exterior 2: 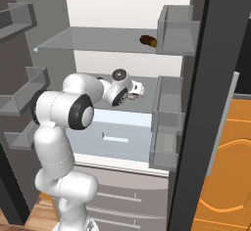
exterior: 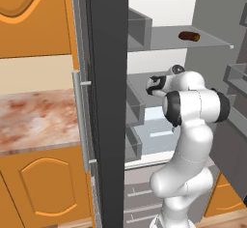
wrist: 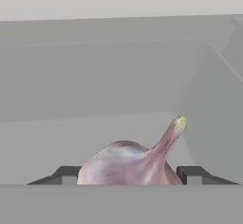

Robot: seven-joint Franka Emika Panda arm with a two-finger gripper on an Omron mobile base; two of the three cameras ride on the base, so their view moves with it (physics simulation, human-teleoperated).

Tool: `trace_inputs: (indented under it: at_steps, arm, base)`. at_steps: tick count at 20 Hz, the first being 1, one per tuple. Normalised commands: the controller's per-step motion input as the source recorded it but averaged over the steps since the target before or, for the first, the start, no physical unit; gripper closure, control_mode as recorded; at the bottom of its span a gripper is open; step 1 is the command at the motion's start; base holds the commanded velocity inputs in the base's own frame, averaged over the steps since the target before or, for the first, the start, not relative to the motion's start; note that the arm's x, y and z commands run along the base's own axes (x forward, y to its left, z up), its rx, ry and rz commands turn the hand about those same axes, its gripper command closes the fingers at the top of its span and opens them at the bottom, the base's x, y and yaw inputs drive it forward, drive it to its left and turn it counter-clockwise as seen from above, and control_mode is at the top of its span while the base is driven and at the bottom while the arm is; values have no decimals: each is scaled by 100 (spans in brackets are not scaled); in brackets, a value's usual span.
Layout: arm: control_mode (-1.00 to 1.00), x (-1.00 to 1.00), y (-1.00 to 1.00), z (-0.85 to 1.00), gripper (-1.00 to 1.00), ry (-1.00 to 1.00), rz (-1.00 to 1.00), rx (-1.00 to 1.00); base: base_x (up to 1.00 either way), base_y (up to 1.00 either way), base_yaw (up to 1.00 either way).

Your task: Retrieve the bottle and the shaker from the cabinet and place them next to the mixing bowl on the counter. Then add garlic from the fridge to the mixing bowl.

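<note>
And here's the pale pinkish-purple garlic bulb [wrist: 130, 164], plump and rounded, faint darker streaks down its papery skin, with a slim neck rising up and to the right and ending in a small yellow-green tip. In the hand view it lies on the grey fridge shelf [wrist: 71, 133], neck tilted toward the shelf's right wall.

The end effector [wrist: 130, 174] sits right around it: one dark finger tip [wrist: 66, 174] peeks out at the bulb's left flank, the other at its right, jaws roughly half spread with the bulb filling the space between. Both tips look pressed against the skin, so it reads as a grip on the garlic.

From the left base view the white arm [exterior: 190, 125] reaches into the open fridge at middle-shelf level, the wrist over that shelf. On the glass shelf above lies a small brown cylindrical item [exterior: 189, 36], on its side, well apart from the hand.
</note>
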Motion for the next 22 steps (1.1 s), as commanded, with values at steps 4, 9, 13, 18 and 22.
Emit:
trace_inputs:
  at_steps: [4, 9, 13, 18, 22]
  arm:
    - [-100, -72, 0, 31, 100, -1, 0, 0]
    - [-100, -86, 2, 51, 100, 0, -1, 0]
    - [-100, -99, 12, 39, 100, 1, -3, 0]
    - [-100, -100, 20, 52, 100, 2, -2, 0]
    - [-100, -100, 19, 54, 100, 4, 0, 0]
  base:
    - [0, 0, 0]
    - [0, 0, 0]
    - [0, 0, 0]
    - [0, 0, 0]
    - [0, 0, 0]
